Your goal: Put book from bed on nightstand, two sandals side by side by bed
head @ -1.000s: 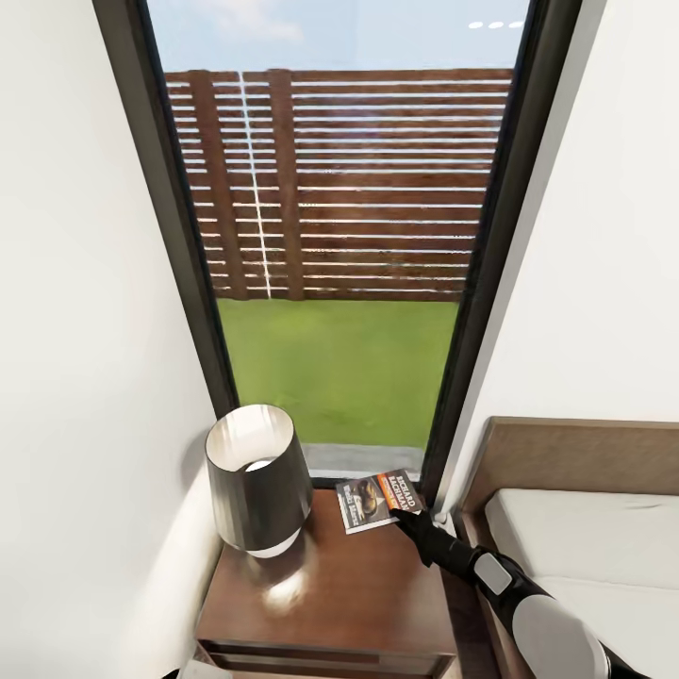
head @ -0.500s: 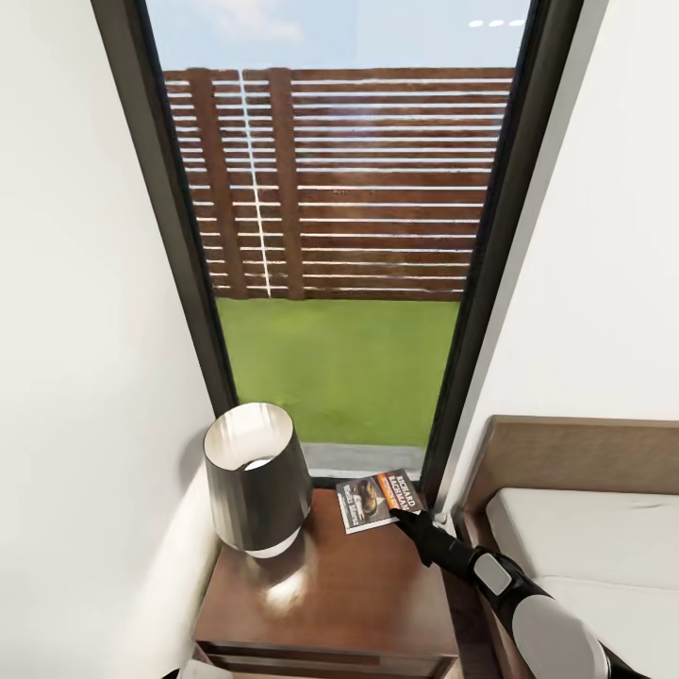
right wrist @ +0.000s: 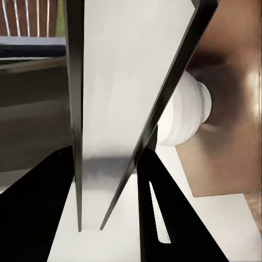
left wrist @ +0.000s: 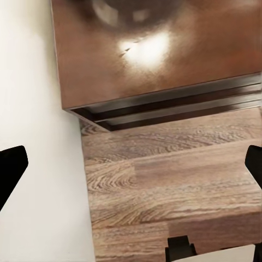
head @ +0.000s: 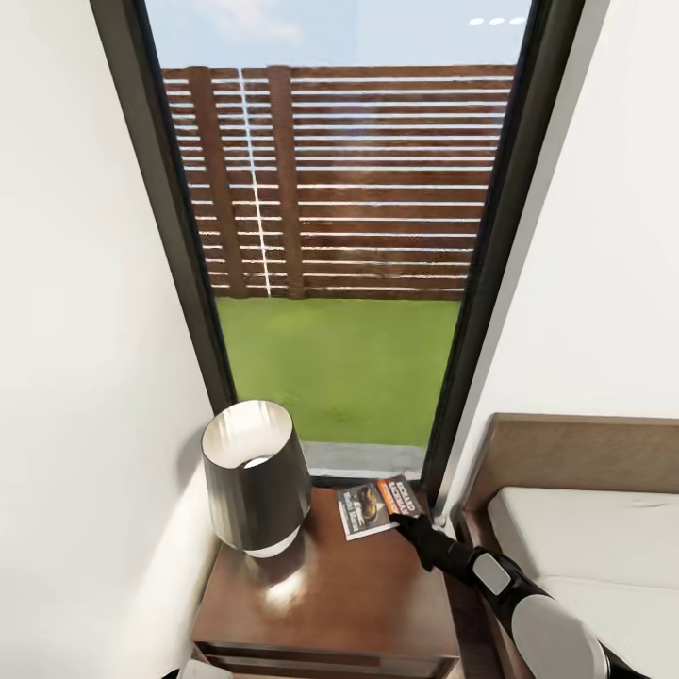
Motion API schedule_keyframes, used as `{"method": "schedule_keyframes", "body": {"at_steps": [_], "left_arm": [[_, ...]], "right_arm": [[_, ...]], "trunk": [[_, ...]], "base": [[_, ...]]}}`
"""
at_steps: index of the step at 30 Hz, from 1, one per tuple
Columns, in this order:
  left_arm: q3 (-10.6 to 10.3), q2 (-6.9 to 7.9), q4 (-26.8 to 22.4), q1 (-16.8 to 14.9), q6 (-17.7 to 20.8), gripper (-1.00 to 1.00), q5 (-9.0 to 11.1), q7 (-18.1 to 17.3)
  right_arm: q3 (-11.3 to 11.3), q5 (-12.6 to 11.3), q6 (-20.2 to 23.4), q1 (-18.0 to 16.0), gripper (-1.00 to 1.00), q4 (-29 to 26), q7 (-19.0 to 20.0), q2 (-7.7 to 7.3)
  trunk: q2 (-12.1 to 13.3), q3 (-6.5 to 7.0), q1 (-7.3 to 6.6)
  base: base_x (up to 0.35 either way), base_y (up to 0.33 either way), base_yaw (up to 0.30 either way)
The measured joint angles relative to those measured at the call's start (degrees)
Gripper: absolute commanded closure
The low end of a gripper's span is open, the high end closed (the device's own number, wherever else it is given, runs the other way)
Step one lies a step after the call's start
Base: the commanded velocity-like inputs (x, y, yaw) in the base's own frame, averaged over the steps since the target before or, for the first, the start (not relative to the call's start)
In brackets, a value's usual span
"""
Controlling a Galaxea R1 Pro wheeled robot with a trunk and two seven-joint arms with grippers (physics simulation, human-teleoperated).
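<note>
Gripping the book, right gripper over nightstand.

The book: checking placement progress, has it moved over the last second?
Yes, slightly. The book, held by the right gripper, has sunk toward the nightstand top, judged against the window frame's bottom corner.

book: grey, orange band | nightstand: glossy reddish-brown | lamp: dark grey
</note>
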Motion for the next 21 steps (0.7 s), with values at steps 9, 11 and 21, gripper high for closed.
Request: {"method": "schedule_keyframes", "body": {"at_steps": [9, 11, 21], "left_arm": [[0.0, 0.0, 0.0, 0.0, 0.0, -1.0, 0.0, 0.0], [0.0, 0.0, 0.0, 0.0, 0.0, -1.0, 0.0, 0.0], [0.0, 0.0, 0.0, 0.0, 0.0, -1.0, 0.0, 0.0]], "right_arm": [[0.0, -0.1, 0.1, 0.0, 1.0, 0.3, -1.6, 0.0], [0.0, -0.1, 0.1, 0.0, 1.0, 0.4, -1.7, 0.0], [0.0, -0.1, 3.2, 0.0, 1.0, 0.5, -2.0, -0.02]], "trunk": [[-3.6, -1.62, 1.98], [-4.4, -1.98, 2.42], [-8.4, -3.78, 4.62]], "base": [[0.0, 0.0, 0.0], [0.0, 0.0, 0.0], [0.0, 0.0, 0.0]]}}
